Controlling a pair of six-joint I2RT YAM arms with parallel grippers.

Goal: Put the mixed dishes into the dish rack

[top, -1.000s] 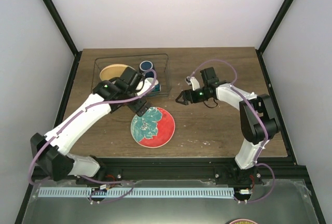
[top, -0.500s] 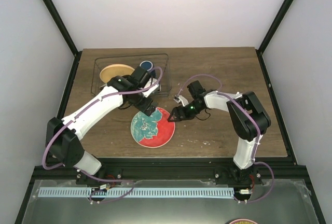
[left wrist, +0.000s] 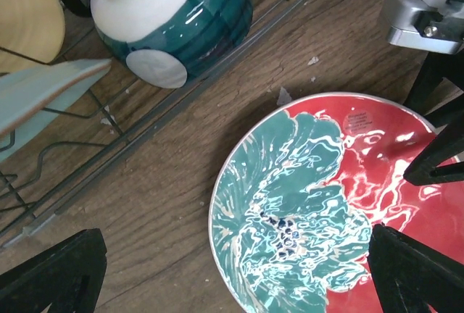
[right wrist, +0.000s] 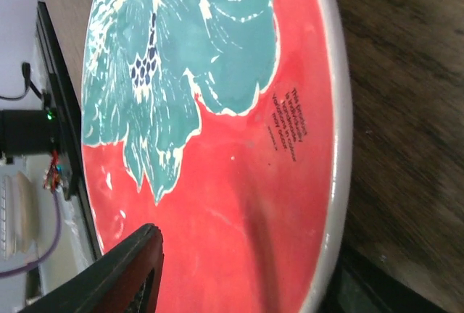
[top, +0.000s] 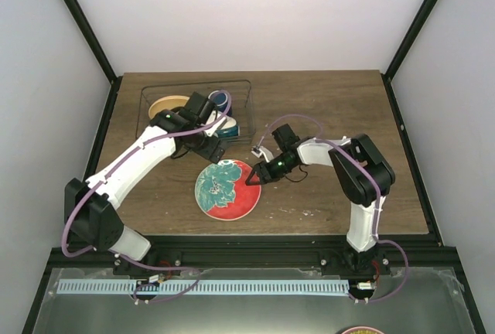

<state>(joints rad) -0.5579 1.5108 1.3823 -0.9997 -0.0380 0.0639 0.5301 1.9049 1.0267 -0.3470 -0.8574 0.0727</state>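
The flower plate (top: 228,189), red with a teal flower, lies flat on the table; it also shows in the left wrist view (left wrist: 326,204) and the right wrist view (right wrist: 217,110). My right gripper (top: 253,180) is open, and its jaws (right wrist: 246,262) straddle the plate's right rim. My left gripper (top: 211,149) hovers open and empty (left wrist: 235,244) over the plate's left part, beside the dish rack (top: 147,129). The rack holds the orange-yellow plate (top: 166,106), the dark blue mug (top: 220,100) and the white-and-teal bowl (top: 229,127), which is upside down.
The rack's grey wire edge (left wrist: 217,74) runs just above the flower plate. A pale mint flat piece (left wrist: 43,96) sits in the rack next to the yellow plate (left wrist: 22,9). The right arm's fingers (left wrist: 435,164) reach over the plate.
My right gripper has moved left and down from the bare table onto the flower plate's right rim. My left gripper has drawn back a little toward the rack.
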